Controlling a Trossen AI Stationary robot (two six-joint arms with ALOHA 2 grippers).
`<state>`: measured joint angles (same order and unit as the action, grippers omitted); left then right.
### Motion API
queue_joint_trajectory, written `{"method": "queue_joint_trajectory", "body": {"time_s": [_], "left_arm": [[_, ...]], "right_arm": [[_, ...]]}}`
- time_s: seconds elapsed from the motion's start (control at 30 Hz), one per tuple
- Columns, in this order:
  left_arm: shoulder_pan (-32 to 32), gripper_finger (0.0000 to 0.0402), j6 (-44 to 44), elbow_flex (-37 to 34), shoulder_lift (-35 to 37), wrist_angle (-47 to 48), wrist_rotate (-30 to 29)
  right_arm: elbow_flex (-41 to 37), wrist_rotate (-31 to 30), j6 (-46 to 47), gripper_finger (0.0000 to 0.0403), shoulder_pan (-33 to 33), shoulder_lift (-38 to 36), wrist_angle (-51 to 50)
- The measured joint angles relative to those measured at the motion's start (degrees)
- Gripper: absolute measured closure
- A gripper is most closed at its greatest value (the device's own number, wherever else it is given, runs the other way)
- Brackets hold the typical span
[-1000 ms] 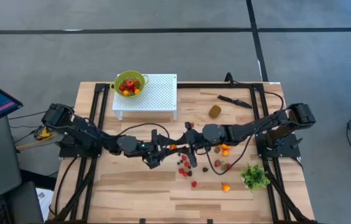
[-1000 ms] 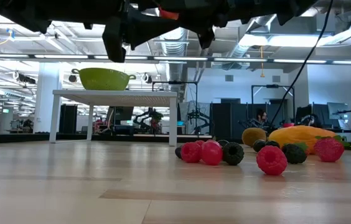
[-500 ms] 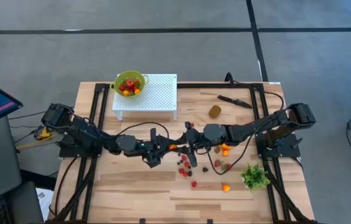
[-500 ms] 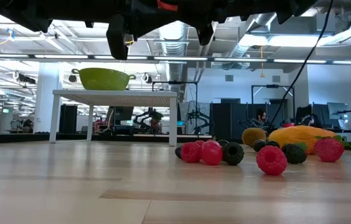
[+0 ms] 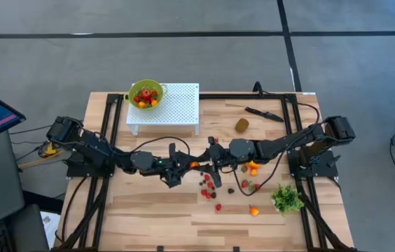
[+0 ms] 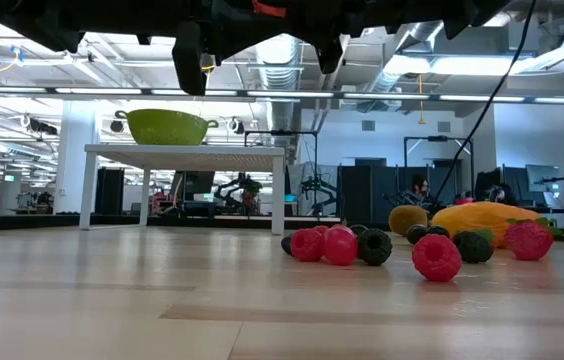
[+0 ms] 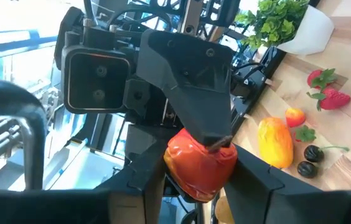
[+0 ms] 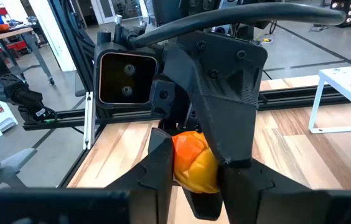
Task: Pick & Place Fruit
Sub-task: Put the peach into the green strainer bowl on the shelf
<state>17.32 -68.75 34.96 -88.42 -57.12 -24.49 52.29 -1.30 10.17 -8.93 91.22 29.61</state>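
Near the middle of the top picture, the left gripper (image 5: 185, 166) and right gripper (image 5: 205, 165) meet. Both squeeze one red-orange fruit (image 7: 200, 163). More fruit (image 5: 211, 190) lies just below.

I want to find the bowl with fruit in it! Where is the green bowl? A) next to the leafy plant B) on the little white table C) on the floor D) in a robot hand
B: the green bowl sits on top of the white perforated stand, at its left corner in the high view.

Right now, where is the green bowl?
In the high view the green bowl sits at the table's far left, on the left corner of the white perforated stand, with red and orange fruit inside.
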Motion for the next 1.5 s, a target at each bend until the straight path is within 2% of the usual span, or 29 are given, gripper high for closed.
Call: {"method": "queue_joint_trajectory", "body": {"time_s": [0.2,0.47,0.6,0.9,1.07,1.2,1.3,1.4,1.5], "left_arm": [[0.00,0.0273,0.17,0.00,-0.04,-0.02,-0.64],[0.03,0.0274,-0.32,-0.01,0.01,0.83,-2.35],[0.15,0.0274,-1.07,-0.02,0.91,0.38,-8.13],[-1.04,0.0273,-6.31,-0.02,6.36,-0.68,-22.82],[-6.73,0.0273,-5.31,-0.02,12.78,-0.81,-28.01],[-14.76,0.0273,-0.02,-0.02,18.10,-0.85,-30.04],[-21.59,0.0273,5.21,-0.02,21.35,-0.74,-34.41],[-27.49,0.0276,8.06,0.00,23.26,-0.43,-39.61],[-31.23,0.0286,8.47,0.00,24.06,2.23,-41.91]], "right_arm": [[0.00,0.01,-0.18,0.0251,0.00,0.02,0.05],[0.00,0.01,-1.64,0.0168,0.95,-1.56,-2.47],[0.07,-0.17,-0.85,0.0148,2.98,-4.86,-10.16],[0.07,-0.20,0.83,0.0148,8.70,-12.87,-24.80],[0.07,-0.20,2.95,0.0148,12.13,-15.15,-28.94],[0.07,-0.26,3.61,0.0148,14.70,-15.13,-29.81],[0.04,-0.24,3.58,0.0148,16.00,-14.24,-29.72],[0.03,-0.25,3.98,0.0148,16.65,-13.25,-29.44],[0.02,-0.22,4.80,0.0148,17.10,-12.19,-29.43]]}}
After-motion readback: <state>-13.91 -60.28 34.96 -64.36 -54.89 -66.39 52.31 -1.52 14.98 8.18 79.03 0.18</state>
